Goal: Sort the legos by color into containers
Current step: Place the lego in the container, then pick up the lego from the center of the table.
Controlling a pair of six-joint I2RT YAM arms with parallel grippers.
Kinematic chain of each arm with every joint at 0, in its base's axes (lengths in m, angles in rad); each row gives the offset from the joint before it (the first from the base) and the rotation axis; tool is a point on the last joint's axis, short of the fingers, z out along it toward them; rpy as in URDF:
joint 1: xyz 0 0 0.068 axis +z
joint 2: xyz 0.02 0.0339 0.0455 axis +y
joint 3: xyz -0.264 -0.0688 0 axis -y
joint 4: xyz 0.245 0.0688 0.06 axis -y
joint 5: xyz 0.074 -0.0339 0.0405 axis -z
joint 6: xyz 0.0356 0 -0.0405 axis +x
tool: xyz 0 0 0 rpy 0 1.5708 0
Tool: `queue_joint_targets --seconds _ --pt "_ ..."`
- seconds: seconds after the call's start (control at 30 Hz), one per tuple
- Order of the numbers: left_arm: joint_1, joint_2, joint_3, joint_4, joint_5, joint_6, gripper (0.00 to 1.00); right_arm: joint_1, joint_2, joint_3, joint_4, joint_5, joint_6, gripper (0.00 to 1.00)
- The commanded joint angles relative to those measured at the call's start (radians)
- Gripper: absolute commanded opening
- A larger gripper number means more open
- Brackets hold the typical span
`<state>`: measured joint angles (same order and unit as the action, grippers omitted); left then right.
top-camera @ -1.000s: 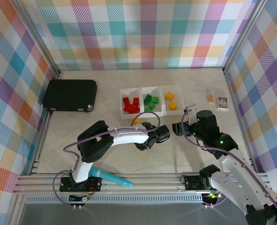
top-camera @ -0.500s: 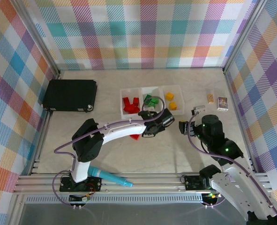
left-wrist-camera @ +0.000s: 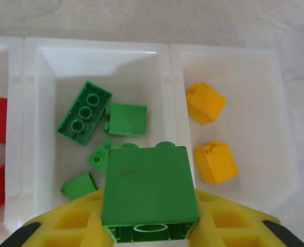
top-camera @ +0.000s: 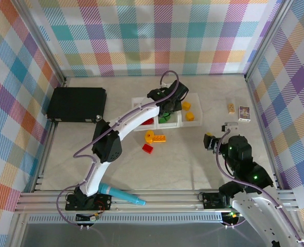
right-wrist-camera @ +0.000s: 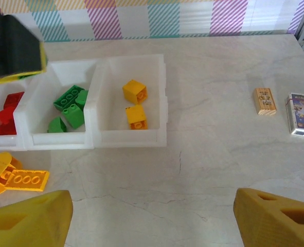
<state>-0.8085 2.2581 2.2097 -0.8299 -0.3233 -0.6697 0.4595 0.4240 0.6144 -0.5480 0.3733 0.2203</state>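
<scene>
Over the middle bin (left-wrist-camera: 97,51), left gripper (top-camera: 168,104) clamps a green brick (left-wrist-camera: 149,188) above other greens (left-wrist-camera: 85,113): placing step; next, release inside the walls; right gripper (right-wrist-camera: 152,218) gapes empty; yellow bricks (top-camera: 154,137), red brick (top-camera: 147,148) lie loose.

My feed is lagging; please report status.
Left jaws shut on green brick above middle bin. Right jaws open, empty. Nothing blocks the drop.

Pale table (top-camera: 193,167) carries the containers (right-wrist-camera: 131,139), a black case (top-camera: 77,104), loose legos (top-camera: 155,138) (red, orange), two small boxes.
</scene>
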Motion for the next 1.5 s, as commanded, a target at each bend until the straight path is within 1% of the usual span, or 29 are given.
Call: queue_joint_targets --seconds 0.0,0.1,0.2,0.3,0.33,0.4,0.5,0.57,0.7,0.87,0.97,1.13,1.27,1.37,1.47 --pt "0.025 0.062 0.082 -0.086 -0.023 0.067 0.34 0.005 -0.015 -0.004 -0.008 -0.011 0.077 0.83" --pt "0.044 0.085 0.091 -0.063 -0.023 0.073 0.36 0.005 0.002 0.009 -0.029 -0.024 0.111 0.83" --pt "0.061 0.103 0.092 -0.035 0.001 0.080 0.37 0.006 0.023 0.020 -0.049 -0.043 0.134 0.83" --pt "0.071 0.118 0.091 -0.012 0.029 0.082 0.41 0.005 0.034 0.025 -0.064 -0.062 0.154 0.83" --pt "0.074 0.122 0.091 -0.005 0.039 0.082 0.43 0.005 0.035 0.024 -0.068 -0.068 0.161 0.83" --pt "0.078 0.127 0.089 0.005 0.047 0.074 0.52 0.005 0.033 0.024 -0.080 -0.076 0.173 0.83" --pt "0.078 0.128 0.085 0.032 0.076 0.068 0.56 0.005 0.023 0.028 -0.092 -0.095 0.189 0.83" --pt "0.078 0.123 0.085 0.046 0.092 0.063 0.63 0.005 0.019 0.034 -0.101 -0.106 0.210 0.83" --pt "0.078 0.059 0.037 0.104 0.112 0.072 0.76 0.005 0.049 0.060 -0.125 -0.169 0.249 0.84" --pt "0.078 -0.112 -0.141 0.209 0.098 0.132 0.93 0.006 0.142 0.102 -0.130 -0.303 0.279 0.84" --pt "0.079 -0.243 -0.293 0.260 0.055 0.163 1.00 0.006 0.196 0.121 -0.118 -0.351 0.284 0.85" --pt "0.080 -0.512 -0.628 0.327 0.014 0.179 1.00 0.006 0.250 0.138 -0.112 -0.360 0.296 0.86" --pt "0.077 -0.706 -0.886 0.296 0.065 0.173 1.00 0.006 0.272 0.135 -0.094 -0.357 0.312 0.86" --pt "0.068 -0.780 -1.020 0.215 0.096 0.121 1.00 0.006 0.286 0.128 -0.081 -0.353 0.319 0.86" --pt "0.043 -0.801 -1.106 0.143 0.108 0.042 1.00 0.005 0.295 0.110 -0.067 -0.353 0.318 0.87"
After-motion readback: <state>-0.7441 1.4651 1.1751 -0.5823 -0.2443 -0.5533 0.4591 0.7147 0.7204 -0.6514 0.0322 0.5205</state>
